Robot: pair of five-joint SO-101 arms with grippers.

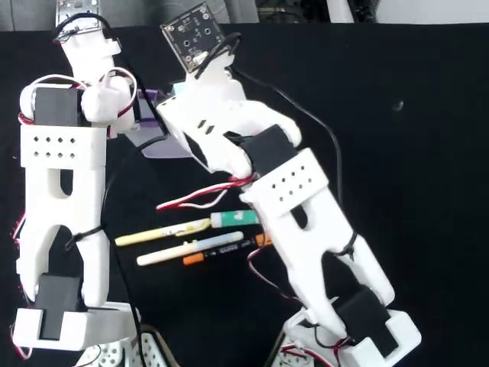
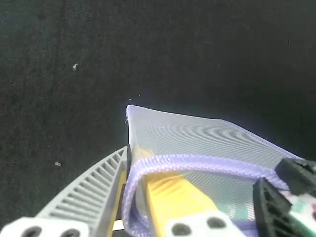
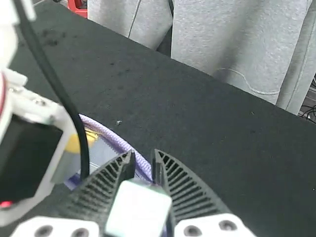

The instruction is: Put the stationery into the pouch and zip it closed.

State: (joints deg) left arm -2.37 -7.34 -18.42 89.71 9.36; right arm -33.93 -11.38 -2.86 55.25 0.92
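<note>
While your left claw (image 2: pixel 131 154) pinched its edge, the translucent mesh pouch with lavender fabric trim (image 2: pixel 197 143) sat open on the far part of the black cloth table (image 1: pixel 412 153), between the two arms' wrists. You had the yellow finger (image 2: pixel 168 197) inside the mouth and the grey ribbed finger (image 2: pixel 94 187) outside, with the pouch wall pressed between them. Your right claw (image 3: pixel 143 156) was clamped on a pale white-green rectangular block (image 3: pixel 136 207), and its black ribbed fingers hung just over the lavender rim at the mouth. Nearer the arm bases, well apart from the pouch, four more pieces of stationery lay on the cloth. A green-capped white tube (image 1: pixel 233 219) lay end to end with a yellow highlighter (image 1: pixel 163 232). A white pen with a blue band (image 1: pixel 191 249) lay just beside them on the base side, and an orange-tipped marker (image 1: pixel 192 259) lay close along that pen. Your right arm's forearm crossed above the ends of these pieces.
</note>
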